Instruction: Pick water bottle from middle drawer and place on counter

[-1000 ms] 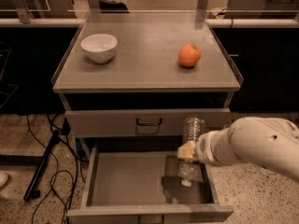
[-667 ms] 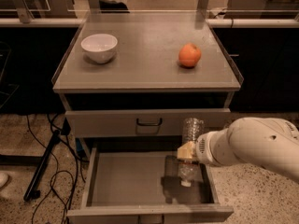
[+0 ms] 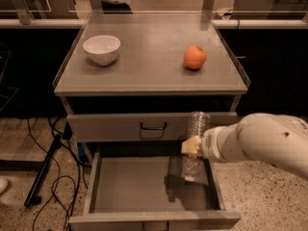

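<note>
The clear ribbed water bottle (image 3: 198, 124) hangs nearly upright, cap end down, over the right side of the open middle drawer (image 3: 134, 186). My gripper (image 3: 192, 146) is shut on its middle, and the white arm reaches in from the right. The bottle is off the drawer's bare grey floor and casts a shadow on it. The bottle's top overlaps the closed drawer front above. The grey counter (image 3: 149, 66) lies above and behind.
A white bowl (image 3: 101, 48) sits at the counter's left and an orange fruit (image 3: 195, 57) at its right. The closed drawer front with a dark loop handle (image 3: 153, 126) is above the open drawer. Black cables and a stand leg (image 3: 43, 177) lie on the floor at left.
The gripper has lifted the water bottle a little higher above the drawer floor. Nothing else has moved.
</note>
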`<control>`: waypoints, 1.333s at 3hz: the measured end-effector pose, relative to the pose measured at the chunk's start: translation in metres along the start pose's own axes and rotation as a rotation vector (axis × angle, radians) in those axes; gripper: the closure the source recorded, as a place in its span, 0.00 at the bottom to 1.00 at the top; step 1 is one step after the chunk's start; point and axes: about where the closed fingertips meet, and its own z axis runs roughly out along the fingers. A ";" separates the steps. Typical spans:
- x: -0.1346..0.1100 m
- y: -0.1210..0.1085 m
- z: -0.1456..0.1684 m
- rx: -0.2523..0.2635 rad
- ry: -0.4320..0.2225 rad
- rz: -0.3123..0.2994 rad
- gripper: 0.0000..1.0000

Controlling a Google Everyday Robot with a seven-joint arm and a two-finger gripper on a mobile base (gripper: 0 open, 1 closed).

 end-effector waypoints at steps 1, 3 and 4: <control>-0.021 0.012 -0.014 -0.019 -0.064 -0.013 1.00; -0.044 0.031 -0.037 -0.043 -0.136 -0.038 1.00; -0.061 0.032 -0.049 -0.035 -0.158 -0.054 1.00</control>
